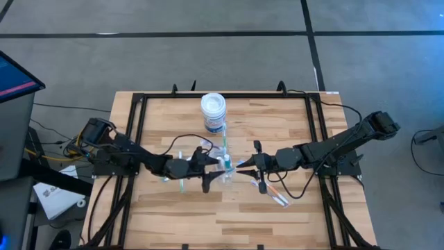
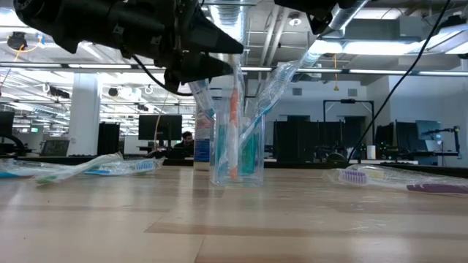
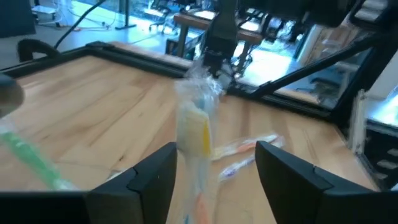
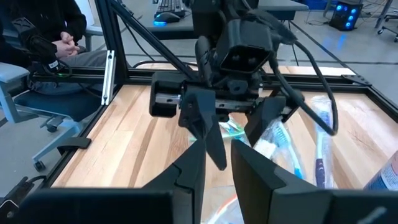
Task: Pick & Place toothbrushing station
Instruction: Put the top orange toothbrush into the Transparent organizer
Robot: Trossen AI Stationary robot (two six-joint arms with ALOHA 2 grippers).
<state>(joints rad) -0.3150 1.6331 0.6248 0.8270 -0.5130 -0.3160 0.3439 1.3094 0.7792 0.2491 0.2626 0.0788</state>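
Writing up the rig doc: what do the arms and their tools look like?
Both arms are matte black, built of jointed box-like segments, with thin black cables looping along them. The left tool and right tool each end in two flat, dark, tapered fingers. Seen from the right wrist, the left arm carries a boxy black camera housing on its wrist. No markings visible.

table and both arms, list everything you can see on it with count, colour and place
clear cup: 1, table centre, several wrapped toothbrushes standing in it
wrapped toothbrushes lying loose: green one on the left arm's side, one purple and one orange on the right arm's side
white jar: 1, blue label, far middle
table: 1, light wood, black frame
people: 2, one far beyond the table, one seated near its front left
left hand: open around a wrapped toothbrush in the cup
right hand: by the cup, narrow gap
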